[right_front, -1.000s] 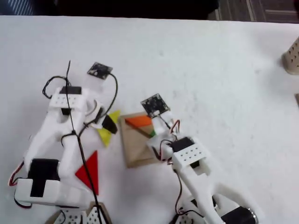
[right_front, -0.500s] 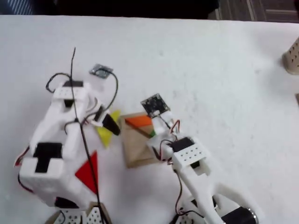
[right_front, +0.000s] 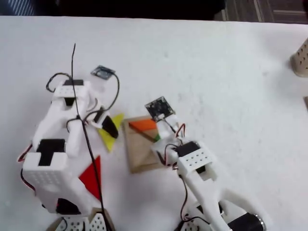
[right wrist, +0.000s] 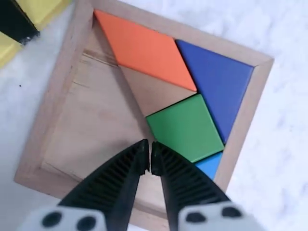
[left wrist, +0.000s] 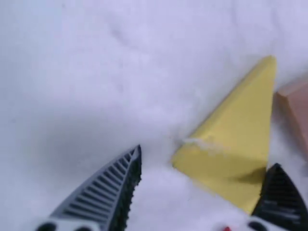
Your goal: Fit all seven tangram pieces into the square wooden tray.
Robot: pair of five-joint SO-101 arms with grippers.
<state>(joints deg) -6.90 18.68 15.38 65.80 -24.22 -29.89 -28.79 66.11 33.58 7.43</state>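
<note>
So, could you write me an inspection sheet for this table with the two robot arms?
Surface: white table.
Job's things: wooden tray holds orange piece, dark blue piece, green piece and light blue piece; yellow triangle and red triangle lie outside on the table.
Clutter: tan perforated object at the table's edge.
Grippers: left gripper open over the yellow triangle; right gripper shut above the tray.
Cables: black cable draped over the left arm; red wires at the right arm.
Surroundings: dark floor beyond the table.

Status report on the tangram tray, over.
Left gripper open over yellow triangle. Right gripper shut above tray, over its bare part. Red triangle outside tray.
</note>
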